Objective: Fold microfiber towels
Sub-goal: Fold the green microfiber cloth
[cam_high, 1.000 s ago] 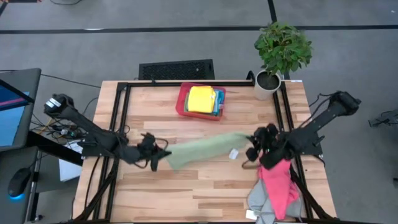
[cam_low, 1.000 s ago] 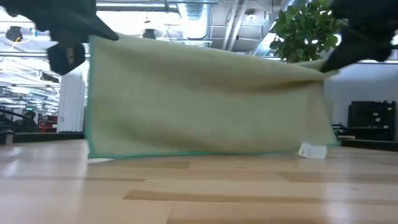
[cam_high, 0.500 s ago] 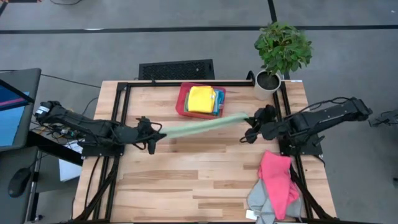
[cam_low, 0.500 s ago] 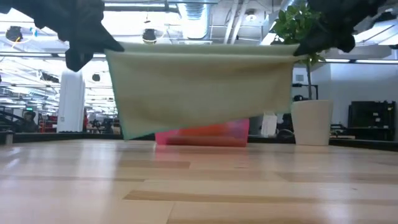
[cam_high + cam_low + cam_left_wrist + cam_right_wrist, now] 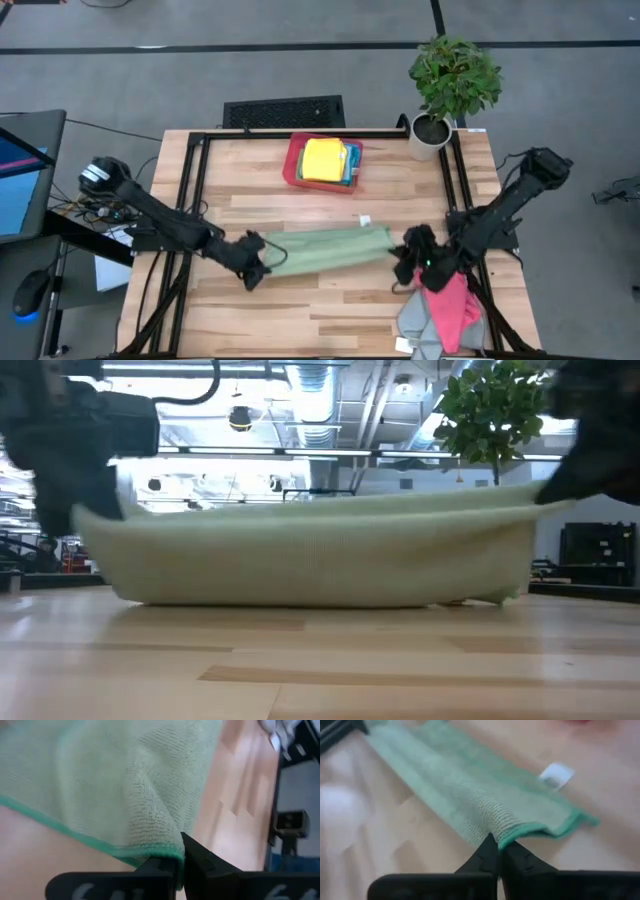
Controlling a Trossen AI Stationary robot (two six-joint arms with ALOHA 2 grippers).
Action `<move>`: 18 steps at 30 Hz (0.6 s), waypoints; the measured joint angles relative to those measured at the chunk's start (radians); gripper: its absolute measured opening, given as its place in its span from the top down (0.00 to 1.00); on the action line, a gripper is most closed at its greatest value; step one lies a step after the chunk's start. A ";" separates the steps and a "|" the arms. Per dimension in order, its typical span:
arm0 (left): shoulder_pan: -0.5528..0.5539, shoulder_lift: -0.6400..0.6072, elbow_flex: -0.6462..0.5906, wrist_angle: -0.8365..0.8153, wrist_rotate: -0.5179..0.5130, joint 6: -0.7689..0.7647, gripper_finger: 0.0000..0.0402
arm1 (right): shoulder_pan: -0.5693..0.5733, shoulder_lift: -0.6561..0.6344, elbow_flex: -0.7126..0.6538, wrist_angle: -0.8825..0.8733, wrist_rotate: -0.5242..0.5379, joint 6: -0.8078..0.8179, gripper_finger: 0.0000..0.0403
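Green microfiber towel [image 5: 325, 246] stretched in a long folded band across mid-worktop [image 5: 300, 310], lower edge on the wood. Left gripper [image 5: 255, 268] at its left end, jaws closed on the corner hem. Right gripper [image 5: 408, 262] at the right end, jaws pinched shut on the fold (white tag [image 5: 365, 219] lies just beyond). Pink towel [image 5: 452, 298] and grey towel [image 5: 418, 322] heaped at worktop's near right corner. Red tray [image 5: 292, 165] at far edge holds folded yellow towel [image 5: 322, 158]. Potted plant [image 5: 450, 85] at far right corner.

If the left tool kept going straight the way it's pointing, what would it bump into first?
Probably the green towel it already pinches; what it would meet beyond that can't be told, as depth is unclear.
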 joint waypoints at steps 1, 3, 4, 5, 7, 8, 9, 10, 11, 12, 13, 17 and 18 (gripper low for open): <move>-0.017 0.038 0.000 0.047 0.005 -0.009 1.00 | 0.030 0.021 0.000 0.020 -0.010 0.031 0.91; -0.047 0.106 0.000 0.141 0.009 -0.029 1.00 | 0.074 0.064 0.000 0.049 -0.028 0.092 0.88; -0.059 0.143 0.000 0.191 0.012 -0.040 1.00 | 0.092 0.086 0.000 0.064 -0.032 0.123 0.87; -0.070 0.176 0.000 0.232 0.015 -0.051 0.99 | 0.112 0.112 0.000 0.079 -0.037 0.150 0.86; -0.087 0.238 0.000 0.296 0.015 -0.080 0.97 | 0.139 0.161 0.000 0.116 -0.061 0.168 0.84; -0.095 0.270 0.000 0.330 0.016 -0.092 0.96 | 0.149 0.186 0.000 0.144 -0.076 0.169 0.83; -0.103 0.297 0.000 0.350 0.019 -0.104 0.94 | 0.157 0.210 0.000 0.166 -0.097 0.169 0.81; -0.111 0.322 0.000 0.366 0.022 -0.112 0.92 | 0.165 0.228 0.000 0.182 -0.114 0.169 0.80; -0.117 0.350 0.000 0.393 0.030 -0.125 0.89 | 0.171 0.243 0.000 0.200 -0.131 0.169 0.77; -0.122 0.369 0.002 0.410 0.032 -0.126 0.86 | 0.177 0.256 0.000 0.214 -0.152 0.171 0.75; -0.124 0.381 0.003 0.422 0.035 -0.128 0.83 | 0.181 0.264 0.002 0.213 -0.174 0.180 0.72; -0.131 0.378 0.002 0.432 0.034 -0.140 0.70 | 0.211 0.260 0.024 0.177 -0.203 0.203 0.60; -0.131 0.365 0.000 0.429 0.037 -0.142 0.66 | 0.217 0.249 0.035 0.150 -0.203 0.205 0.57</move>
